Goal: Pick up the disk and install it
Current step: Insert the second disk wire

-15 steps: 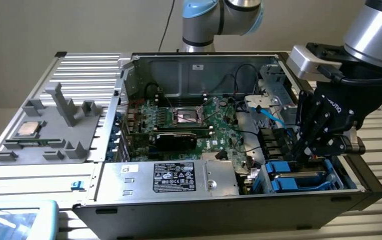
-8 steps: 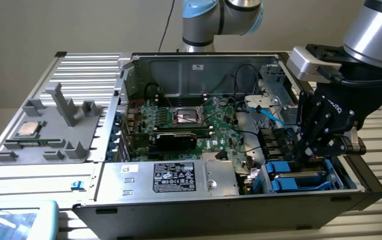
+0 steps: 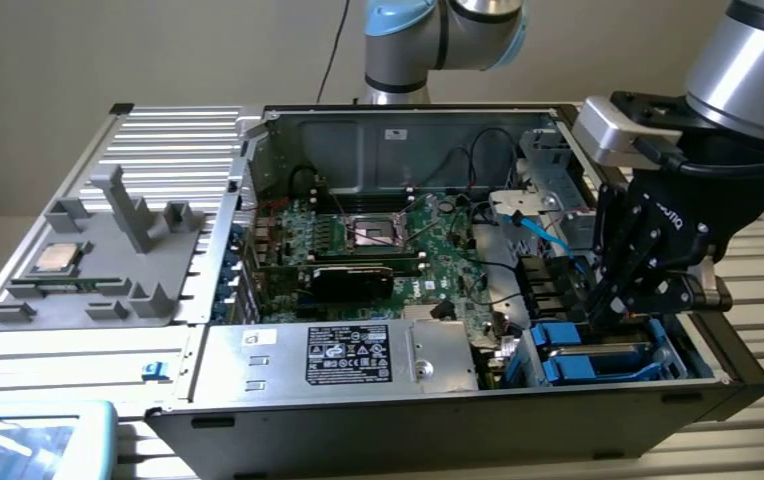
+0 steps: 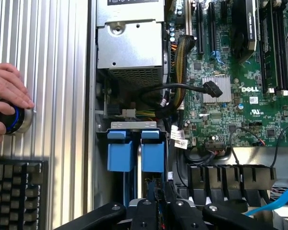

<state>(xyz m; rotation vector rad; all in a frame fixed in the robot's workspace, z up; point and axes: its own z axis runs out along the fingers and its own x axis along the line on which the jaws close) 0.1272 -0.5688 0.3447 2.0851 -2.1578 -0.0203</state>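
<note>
The disk stands on edge in the drive bay at the front corner of the open computer case, on the exterior view's right. Its bright blue carrier shows beside the bay's grey bracket. My gripper reaches straight down into that bay. In the wrist view the black fingers sit close together, and the gripper is shut on the disk's near end in line with the right-hand blue carrier tab. The fingers hide the part of the disk under them.
The motherboard fills the case floor, with loose black cables and a blue cable near the bay. A silver power supply box lies next to it. A grey fixture with a CPU chip sits outside. A person's hand rests on a knob above a keyboard.
</note>
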